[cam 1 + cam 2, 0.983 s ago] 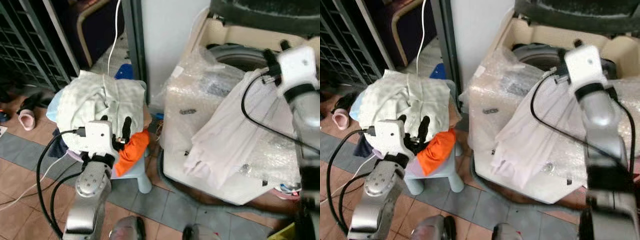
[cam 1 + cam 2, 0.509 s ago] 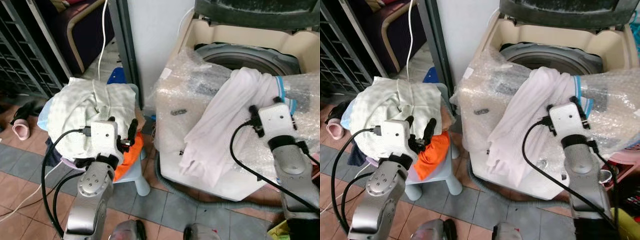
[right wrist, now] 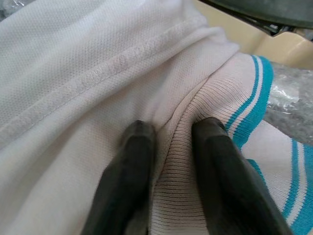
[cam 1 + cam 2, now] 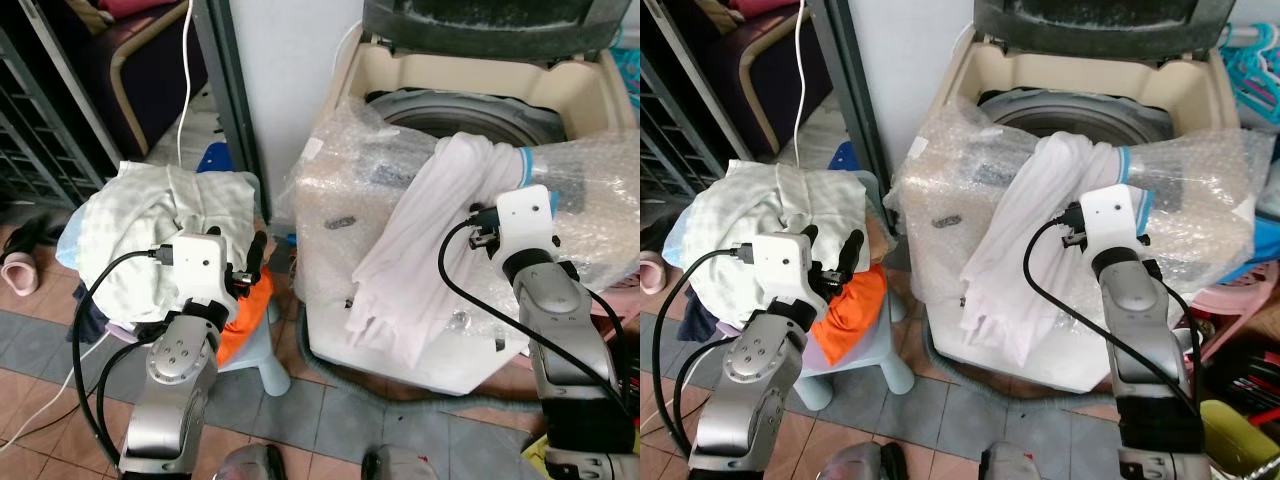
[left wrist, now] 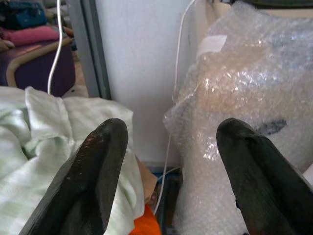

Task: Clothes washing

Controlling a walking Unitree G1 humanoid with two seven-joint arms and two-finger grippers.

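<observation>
Ahead of both arms, head views: cream top-loading washing machine with lid up, its front wrapped in clear bubble wrap. White polo shirt with teal-striped collar draped over the wrapped front edge, upper end at the drum rim, rest hanging down the front. Right gripper sat against the shirt's top, just under the collar. Left gripper was raised over a heap of pale green-white checked laundry on a small light-blue plastic stool, with an orange garment just below its fingers; the washer stood close beside it.

Left wrist view: two black fingers spread wide, nothing between them. Checked laundry below one finger, bubble-wrapped washer beyond the other, white wall straight ahead.

Right wrist view: fingers narrow, pinching a ridge of white shirt fabric where ribbed collar met the body; teal stripes just beside the far finger.
</observation>
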